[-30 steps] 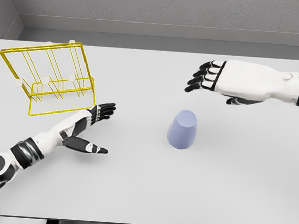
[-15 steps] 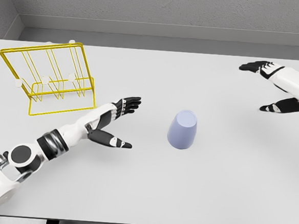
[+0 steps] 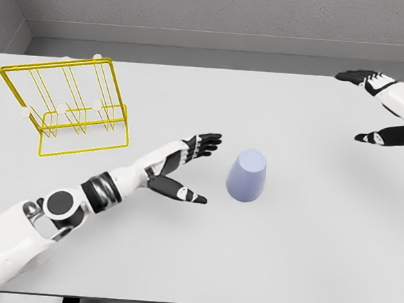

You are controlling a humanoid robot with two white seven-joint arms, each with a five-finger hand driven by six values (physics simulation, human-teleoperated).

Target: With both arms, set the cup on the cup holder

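Note:
A pale blue cup (image 3: 247,174) stands upside down on the white table (image 3: 249,266), near the middle. The yellow wire cup holder (image 3: 66,107) sits at the table's far left. My left hand (image 3: 195,166) is open, fingers spread, just left of the cup with a small gap between them. My right hand (image 3: 378,108) is open too, far off at the right edge of the table, well away from the cup.
A grey wall runs behind the table's far edge. The holder has white-tipped pegs (image 3: 94,104) on its wires. The table's front edge lies along the bottom of the view.
My left arm has reached rightwards from beside the holder to just left of the cup. My right hand has drawn back from above the cup to the right edge.

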